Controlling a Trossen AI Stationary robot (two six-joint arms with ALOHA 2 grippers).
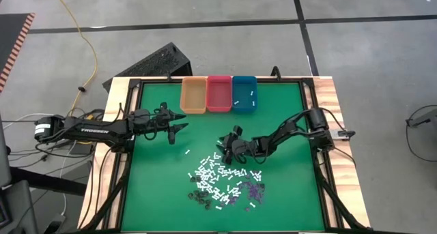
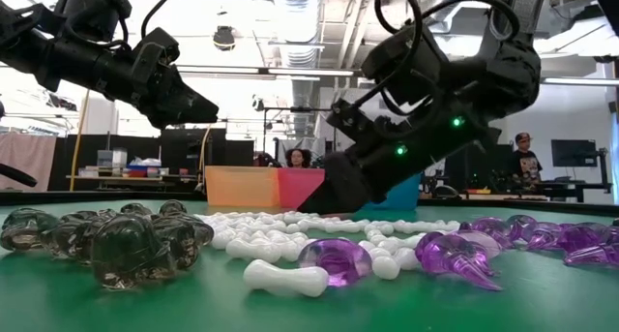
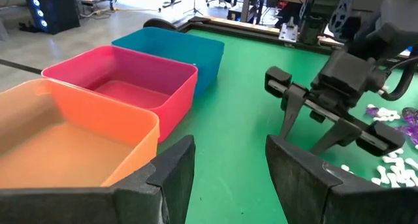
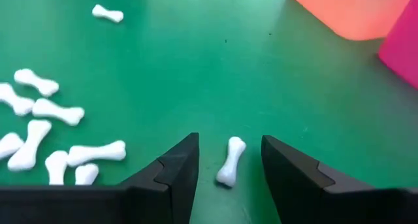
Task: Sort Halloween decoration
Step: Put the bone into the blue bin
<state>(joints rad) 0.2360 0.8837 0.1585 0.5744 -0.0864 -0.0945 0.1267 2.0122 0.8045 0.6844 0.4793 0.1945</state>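
White bone (image 4: pixel 230 161) between right fingers (image 4: pixel 175 168), teal bin (image 1: pixel 244 93) holding bones

Workshop floor around a wood-edged, green-topped table (image 1: pixel 157 213)

Grey concrete floor (image 1: pixel 369 56) crossed by dark tape lines (image 1: pixel 205 26), with a yellow cable (image 1: pixel 85 46) trailing across. Exposed ducts and pipes on the ceiling (image 2: pixel 300 13), bright overhead light. Beyond the table, desks with monitors (image 2: pixel 573 156), two people (image 2: pixel 298 159) farther back.
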